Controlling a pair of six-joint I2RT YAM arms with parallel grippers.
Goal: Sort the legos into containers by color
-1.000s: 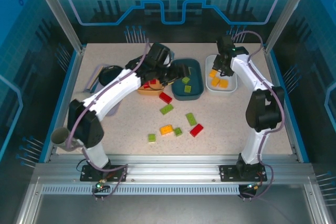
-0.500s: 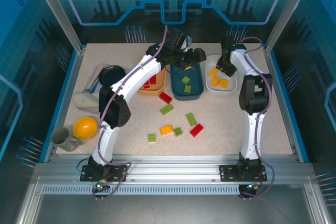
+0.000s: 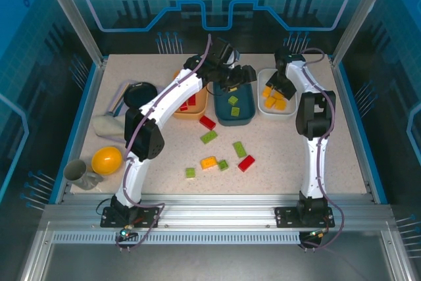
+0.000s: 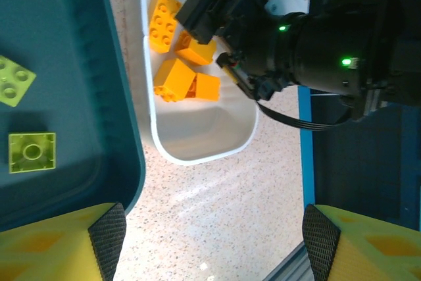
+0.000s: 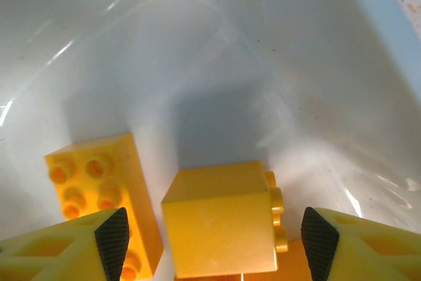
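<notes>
Now you are hovering your right gripper (image 5: pixel 215 238), jaws released, astride a yellow brick (image 5: pixel 223 202) lying in the white tub (image 4: pixel 197 123), while your empty, open left gripper (image 4: pixel 214 235) over the teal tub (image 4: pixel 66 64) is sitting nearer the loose bricks (image 3: pixel 209 137) toward the near edge of the tabletop (image 3: pixel 296 156).

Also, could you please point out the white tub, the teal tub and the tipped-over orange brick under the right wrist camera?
white tub (image 4: pixel 210 126): left wrist view, bare floor.
teal tub (image 4: pixel 72 51): left wrist view, bare floor.
tipped-over orange brick (image 5: pixel 217 225): right wrist view, smooth upward face.
</notes>
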